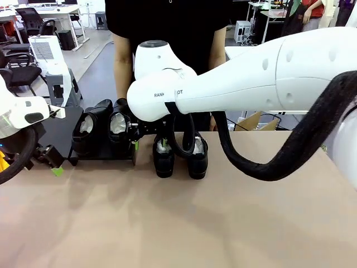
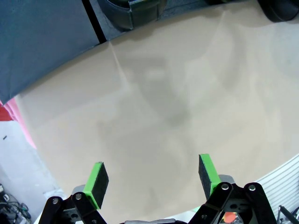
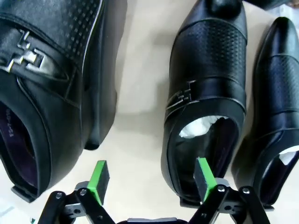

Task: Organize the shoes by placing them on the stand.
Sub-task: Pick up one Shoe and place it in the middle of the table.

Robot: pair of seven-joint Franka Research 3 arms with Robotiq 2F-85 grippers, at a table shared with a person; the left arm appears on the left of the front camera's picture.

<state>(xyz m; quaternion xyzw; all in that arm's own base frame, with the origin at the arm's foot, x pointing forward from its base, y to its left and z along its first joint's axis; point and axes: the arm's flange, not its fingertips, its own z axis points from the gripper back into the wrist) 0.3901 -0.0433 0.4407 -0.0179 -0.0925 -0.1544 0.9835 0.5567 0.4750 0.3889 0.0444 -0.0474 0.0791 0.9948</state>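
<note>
Two glossy black shoes (image 1: 83, 127) (image 1: 119, 124) stand on the low black stand (image 1: 58, 134) at the left. Two more shoes (image 1: 163, 157) (image 1: 198, 157) sit on the tan table just right of it. My right gripper (image 1: 135, 138) hangs low between the stand's right end and the nearer table shoe. In the right wrist view it (image 3: 151, 176) is open, one pad over bare table and the other over the paper-stuffed opening of a shoe (image 3: 205, 93), straddling that shoe's side wall. My left gripper (image 1: 51, 161) (image 2: 153, 179) is open over the table by the stand's front left corner, holding nothing.
A person in a black shirt (image 1: 167, 22) stands at the far side behind the shoes. My right arm (image 1: 251, 78) spans the table from the right, its black cable (image 1: 268, 162) drooping over the middle. The near half of the table (image 1: 178, 223) is bare.
</note>
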